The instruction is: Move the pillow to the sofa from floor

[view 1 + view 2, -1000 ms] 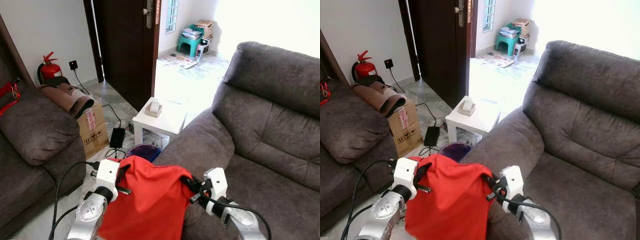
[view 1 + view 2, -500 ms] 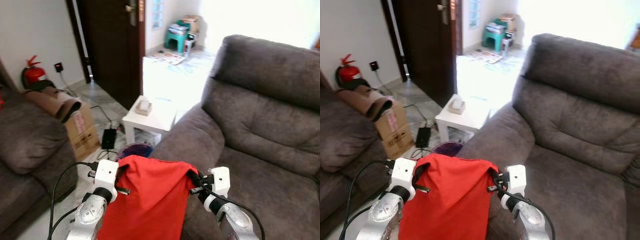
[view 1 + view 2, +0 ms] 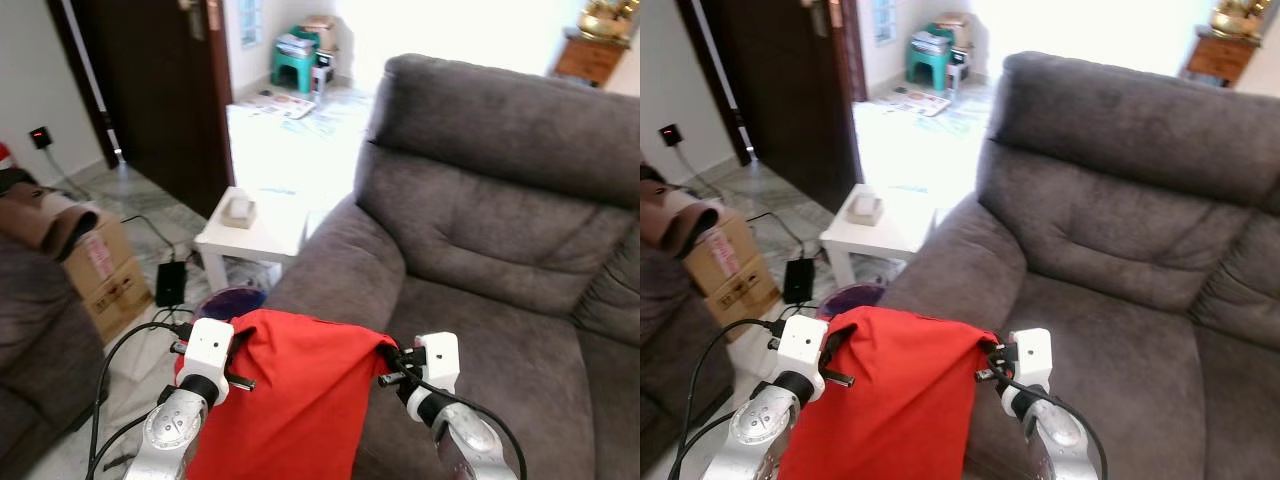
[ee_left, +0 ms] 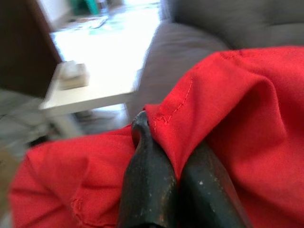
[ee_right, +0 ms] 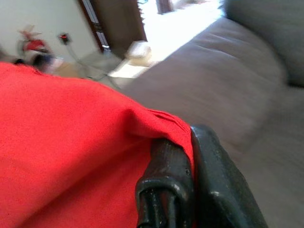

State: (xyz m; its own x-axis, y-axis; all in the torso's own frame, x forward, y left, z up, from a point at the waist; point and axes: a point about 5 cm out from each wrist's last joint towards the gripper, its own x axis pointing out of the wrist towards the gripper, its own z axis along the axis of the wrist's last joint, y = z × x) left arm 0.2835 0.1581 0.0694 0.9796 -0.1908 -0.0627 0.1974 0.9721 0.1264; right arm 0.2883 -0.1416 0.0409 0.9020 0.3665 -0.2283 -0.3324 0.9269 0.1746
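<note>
As I turn right, the sofa (image 3: pixel 480 230) swings to fill my view and the fire extinguisher slips out. My left gripper (image 4: pixel 164 156) and right gripper (image 5: pixel 183 156) stay pinched on the red pillow (image 3: pixel 285 400), hanging beside the armrest, so placing it looks close.

Both silver arms reach forward and are raised. The left end effector (image 4: pixel 164 161) has its two black fingers (image 4: pixel 147 190) pressed tight together, pinching red cloth. The right end effector (image 5: pixel 187 156) does the same, its fingers (image 5: pixel 166 171) squeezed tight on cloth too.
</note>
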